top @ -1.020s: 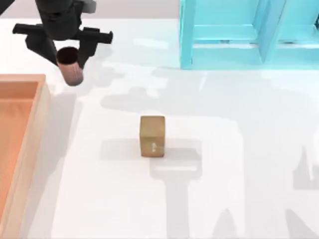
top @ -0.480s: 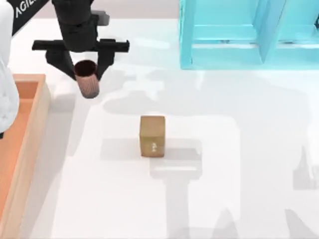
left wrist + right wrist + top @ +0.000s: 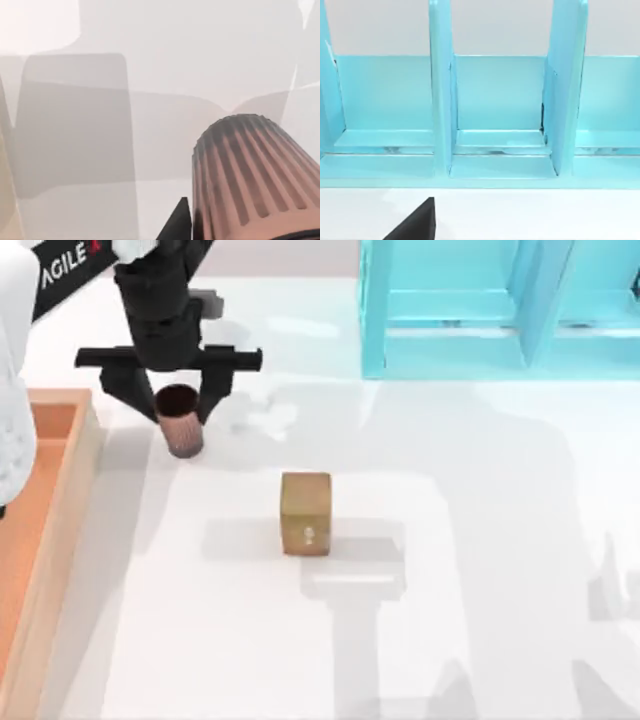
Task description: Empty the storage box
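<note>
Our left gripper (image 3: 178, 405) points straight down over the table's (image 3: 450, 540) upper left, fingers pinching a ribbed brown cup (image 3: 180, 420). The storage box (image 3: 60, 500) sits just left of it, w/ a tan cube (image 3: 305, 512) nearby.

Bright, even light; soft grey shadows cross the table (image 3: 480, 540).

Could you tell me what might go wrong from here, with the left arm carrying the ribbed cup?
The left tool holds the brown ribbed cup near its rim, upright. The small tan wooden cube sits nearby on the white table; a sideways move could knock it.
</note>
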`<action>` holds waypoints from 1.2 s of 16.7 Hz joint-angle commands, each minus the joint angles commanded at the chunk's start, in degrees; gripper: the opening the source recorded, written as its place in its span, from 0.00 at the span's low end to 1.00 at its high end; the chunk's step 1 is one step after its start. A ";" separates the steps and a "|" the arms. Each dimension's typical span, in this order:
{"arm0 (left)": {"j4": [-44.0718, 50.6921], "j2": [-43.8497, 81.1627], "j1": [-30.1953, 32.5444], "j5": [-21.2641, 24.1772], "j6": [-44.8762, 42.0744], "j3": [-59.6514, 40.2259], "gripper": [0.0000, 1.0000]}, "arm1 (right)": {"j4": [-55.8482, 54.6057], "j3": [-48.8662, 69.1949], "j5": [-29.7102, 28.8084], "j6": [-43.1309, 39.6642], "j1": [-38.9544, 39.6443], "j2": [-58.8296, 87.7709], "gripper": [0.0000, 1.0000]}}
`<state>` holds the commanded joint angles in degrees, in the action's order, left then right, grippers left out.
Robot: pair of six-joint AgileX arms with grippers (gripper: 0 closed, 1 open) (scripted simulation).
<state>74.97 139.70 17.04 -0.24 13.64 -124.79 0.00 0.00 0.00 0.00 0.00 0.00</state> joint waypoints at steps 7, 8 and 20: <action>-2.83 0.00 0.07 0.00 0.05 2.69 0.08 | 0.00 0.00 0.00 0.00 0.00 0.00 1.00; -2.83 0.00 0.07 0.00 0.05 2.69 0.15 | 0.00 0.00 0.00 0.00 0.00 0.00 1.00; -2.83 0.00 0.07 0.00 0.05 2.69 1.00 | 0.00 0.00 0.00 0.00 0.00 0.00 1.00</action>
<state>72.13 139.70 17.11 -0.24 13.68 -122.10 0.00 0.00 0.00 0.00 0.00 0.00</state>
